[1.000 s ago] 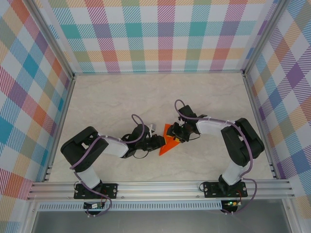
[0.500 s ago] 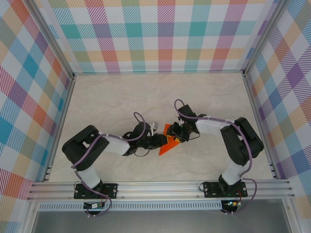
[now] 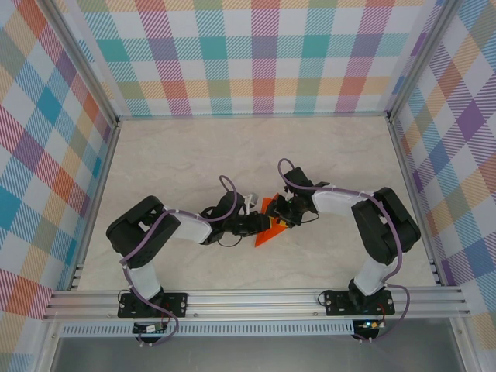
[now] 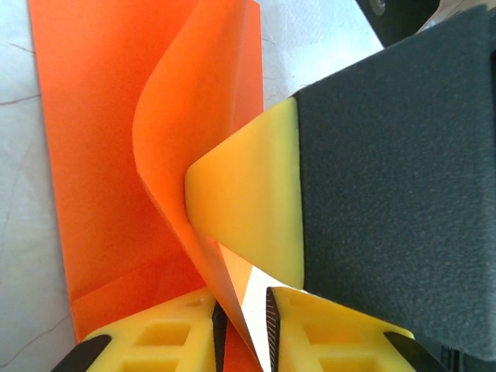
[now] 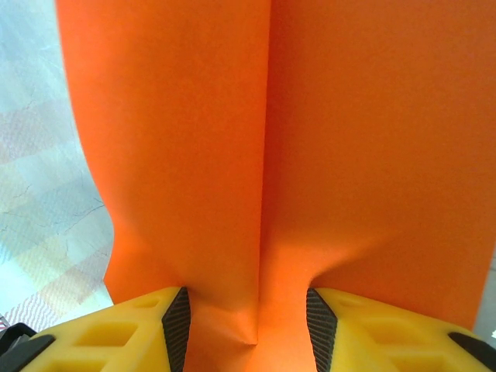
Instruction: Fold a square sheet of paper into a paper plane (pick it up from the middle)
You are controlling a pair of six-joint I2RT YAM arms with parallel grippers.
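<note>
**Worktop** [image 3: 194,163]: pale, marbled, closed in on the left, right and far sides by checked panels [image 3: 263,54], with an aluminium rail [image 3: 256,301] along the near edge.

**Square sheet of paper** [image 3: 265,235]: bright orange and already folded. It lies near the middle of the worktop, between the two tools, with a pointed end towards the near side. In the left wrist view the paper [image 4: 101,155] lies flat at the left, and one flap stands up and curls to the right. In the right wrist view the paper [image 5: 194,116] shows a straight centre crease running away from the camera.

**Left tool** [image 3: 258,225]: at the paper's left edge. Its pads stand narrow [image 4: 240,298], and the raised flap's lower edge passes down between them. A pale sliver shows beside the flap, so I cannot tell whether it is pinched.

**Right tool** [image 3: 284,220]: at the paper's right side. It stands at a middling width [image 5: 248,298], not gripping the paper, with its pads well apart at the sheet, which narrows and puckers between them. One of its yellow fingers [image 4: 248,209] sits inside the curl of the flap.
</note>
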